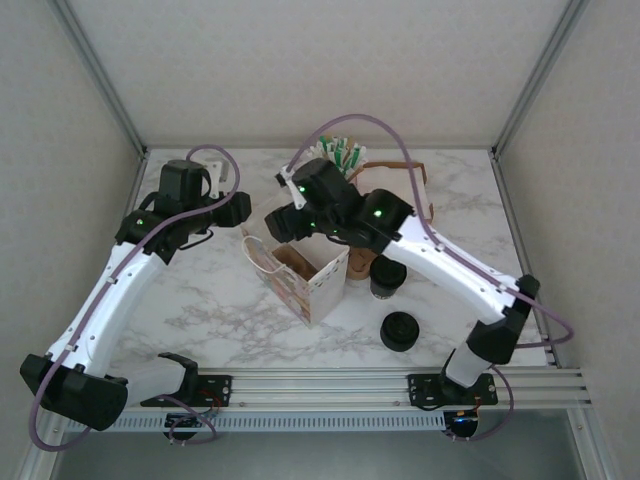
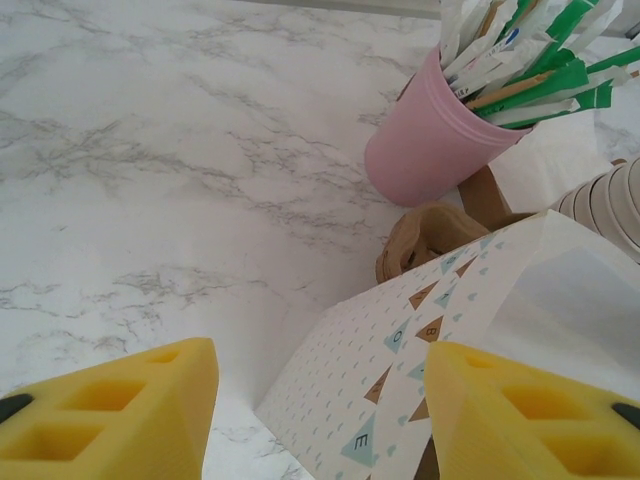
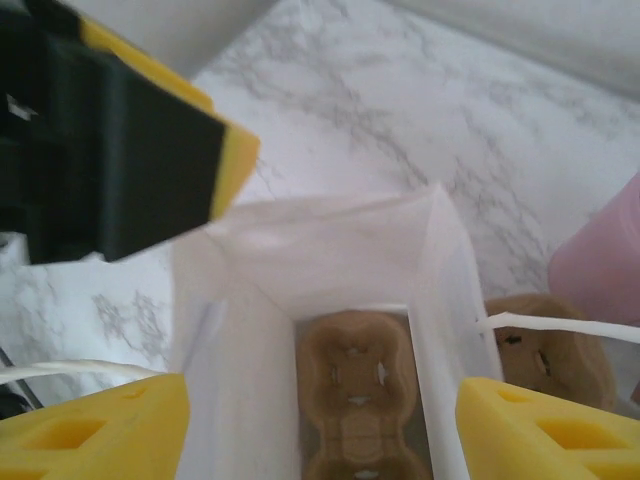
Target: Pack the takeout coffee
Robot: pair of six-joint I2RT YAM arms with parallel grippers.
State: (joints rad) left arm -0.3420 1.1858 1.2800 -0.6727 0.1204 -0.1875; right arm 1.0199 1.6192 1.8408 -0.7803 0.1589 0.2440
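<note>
Marble table [image 1: 200, 300]: one paper bag [image 1: 322, 288], one carrier [image 3: 355, 400] inside, second carrier [image 3: 545, 345] beside; left pincer [image 2: 320, 420], right pincer [image 3: 320, 430] both agape.

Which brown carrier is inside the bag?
The carrier lying at the bottom of the open white bag; the other carrier sits outside it, beside the pink cup.

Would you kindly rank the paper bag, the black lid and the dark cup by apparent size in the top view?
1. Paper bag: clearly the largest.
2. Black lid and dark cup: they look about alike, so I would not rank one above the other.
</note>
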